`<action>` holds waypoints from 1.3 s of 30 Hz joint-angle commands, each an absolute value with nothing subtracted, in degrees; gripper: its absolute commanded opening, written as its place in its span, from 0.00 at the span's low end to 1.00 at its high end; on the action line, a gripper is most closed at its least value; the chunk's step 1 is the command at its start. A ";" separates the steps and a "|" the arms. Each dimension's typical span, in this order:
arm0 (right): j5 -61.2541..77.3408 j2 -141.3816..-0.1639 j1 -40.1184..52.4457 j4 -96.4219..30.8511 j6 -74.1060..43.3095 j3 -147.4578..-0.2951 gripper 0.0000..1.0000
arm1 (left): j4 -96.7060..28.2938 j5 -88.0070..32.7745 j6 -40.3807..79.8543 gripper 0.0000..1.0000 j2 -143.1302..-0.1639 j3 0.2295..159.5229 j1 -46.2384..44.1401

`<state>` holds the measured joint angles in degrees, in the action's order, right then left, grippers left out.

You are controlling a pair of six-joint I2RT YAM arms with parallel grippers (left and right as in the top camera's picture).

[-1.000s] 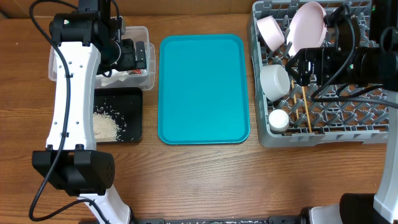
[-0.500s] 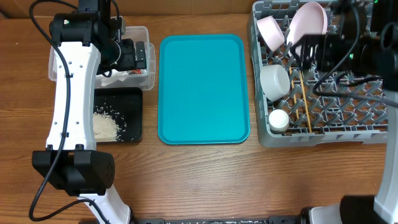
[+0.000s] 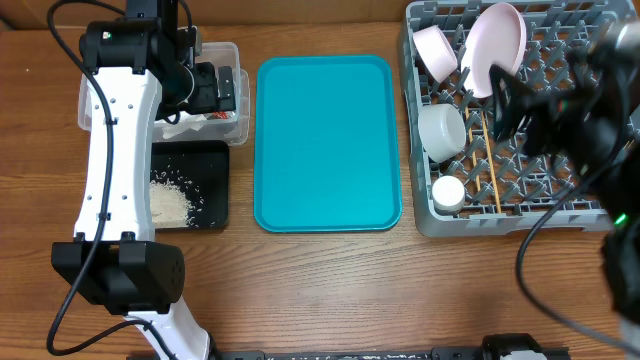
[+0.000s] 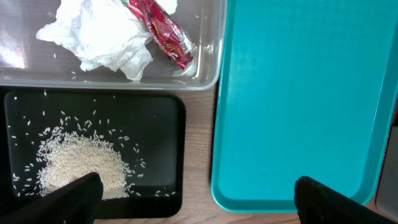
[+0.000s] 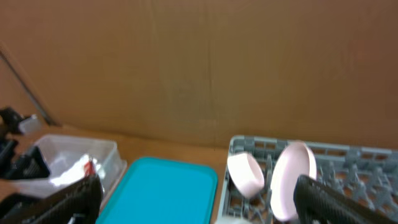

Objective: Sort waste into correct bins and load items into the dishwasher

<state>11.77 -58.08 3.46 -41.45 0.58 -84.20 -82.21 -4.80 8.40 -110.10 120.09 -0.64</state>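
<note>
The grey dish rack (image 3: 520,225) at the right holds the pink-white plate (image 3: 497,45) on edge, a pink bowl (image 3: 436,50), a white bowl (image 3: 441,130), the white cup (image 3: 449,192) and the chopsticks (image 3: 491,170). My right gripper (image 3: 508,100) is open and empty above the rack, blurred; its wrist view shows the plate (image 5: 292,177) and the pink bowl (image 5: 245,173). My left gripper (image 4: 199,199) is open and empty over the clear tub (image 3: 215,50), which holds the napkin (image 4: 99,37) and the red wrapper (image 4: 163,31). Rice (image 4: 81,165) lies in the black tray (image 3: 210,185).
The teal serving tray (image 3: 325,140) lies bare between the bins and the rack. A cardboard wall (image 5: 199,68) stands behind the table. The left arm's white links (image 3: 115,170) run over the bins toward the front edge.
My right arm has risen and swung toward the back right over the rack, and is now blurred. The left arm and all objects are unchanged.
</note>
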 commanded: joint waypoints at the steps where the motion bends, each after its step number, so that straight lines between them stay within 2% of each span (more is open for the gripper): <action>1: 9.43 -51.27 3.64 -37.15 0.19 -70.81 1.00 | -82.06 -4.43 7.29 1.00 -109.75 120.60 -0.78; 13: 8.60 -22.65 3.64 -9.61 0.14 -24.23 1.00 | -82.04 -4.45 7.29 1.00 -109.75 120.60 -0.78; 18: 10.09 -15.94 3.64 0.62 -1.87 -11.35 1.00 | -82.06 -4.45 7.29 1.00 -109.75 120.60 -0.78; 24: 10.11 -13.93 3.64 9.47 -3.51 -2.85 1.00 | -82.04 -4.45 7.29 1.00 -109.75 120.60 -0.78; 27: 10.09 -11.97 3.64 10.20 -3.46 -0.54 1.00 | -82.04 -4.45 7.29 1.00 -109.75 120.60 -0.78; 35: 9.82 -0.60 3.64 -1.69 -3.25 -0.47 1.00 | -82.06 -4.45 7.29 1.00 -109.75 120.60 -0.78; 39: 9.06 -0.16 3.64 -3.99 -3.25 -0.45 1.00 | -82.06 -4.45 7.29 1.00 -109.75 120.60 -0.78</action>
<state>10.00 -0.89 3.46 -3.75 -2.98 -1.06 -82.19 -4.82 8.40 -110.10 120.09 -0.64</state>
